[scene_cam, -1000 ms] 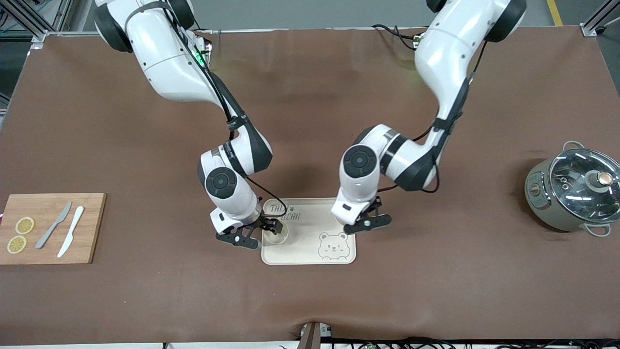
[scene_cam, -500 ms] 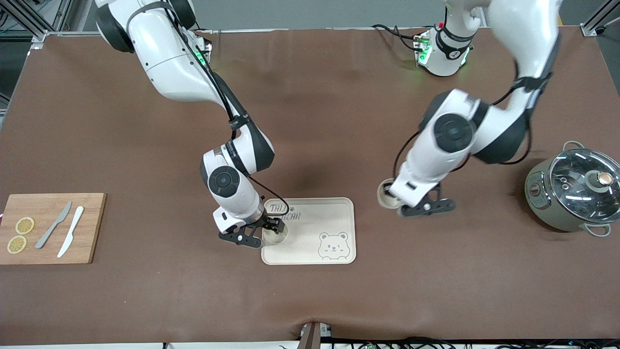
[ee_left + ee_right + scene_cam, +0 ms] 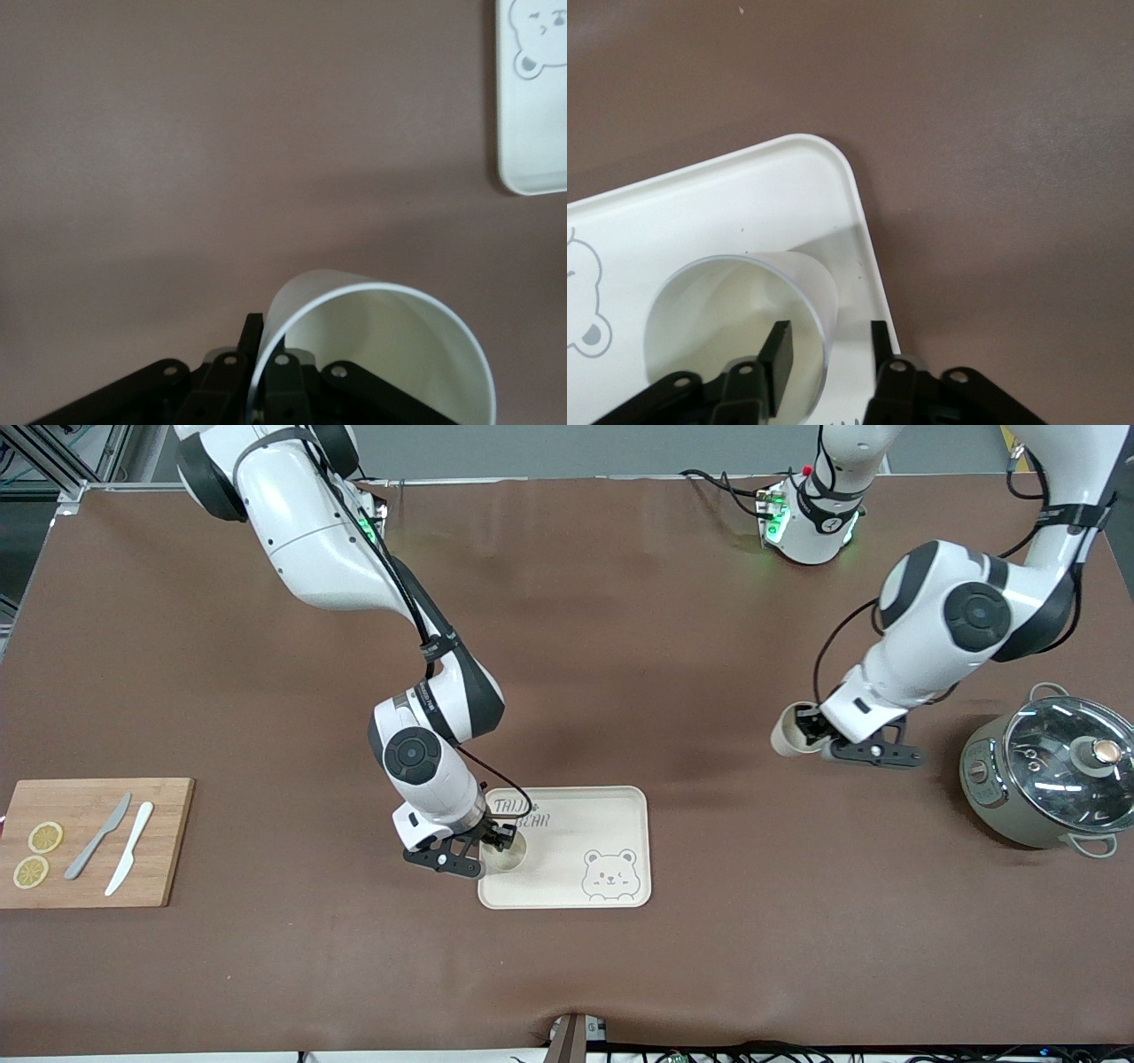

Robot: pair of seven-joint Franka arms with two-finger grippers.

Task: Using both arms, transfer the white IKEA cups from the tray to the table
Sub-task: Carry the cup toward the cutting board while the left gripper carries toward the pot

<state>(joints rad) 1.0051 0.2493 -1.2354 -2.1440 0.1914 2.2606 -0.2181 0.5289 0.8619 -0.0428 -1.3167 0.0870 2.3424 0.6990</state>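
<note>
One white cup (image 3: 505, 854) stands upright on the bear-printed tray (image 3: 576, 824), at the tray's edge toward the right arm's end. My right gripper (image 3: 494, 841) is open astride that cup's wall. In the right wrist view one finger (image 3: 780, 350) is inside the cup (image 3: 718, 319) and the other is outside, over the tray (image 3: 744, 204). My left gripper (image 3: 813, 731) is shut on the wall of the second white cup (image 3: 787, 735). It holds that cup tilted in the air over bare table between the tray and the pot. In the left wrist view the gripper (image 3: 264, 335) pinches the cup's (image 3: 381, 354) wall.
A grey pot with a glass lid (image 3: 1054, 775) stands at the left arm's end of the table. A wooden cutting board (image 3: 89, 868) with two knives and lemon slices lies at the right arm's end. A corner of the tray (image 3: 532, 133) shows in the left wrist view.
My left arm has carried its cup from over the tray's edge out toward the pot. My right arm has hardly moved at the cup on the tray.
</note>
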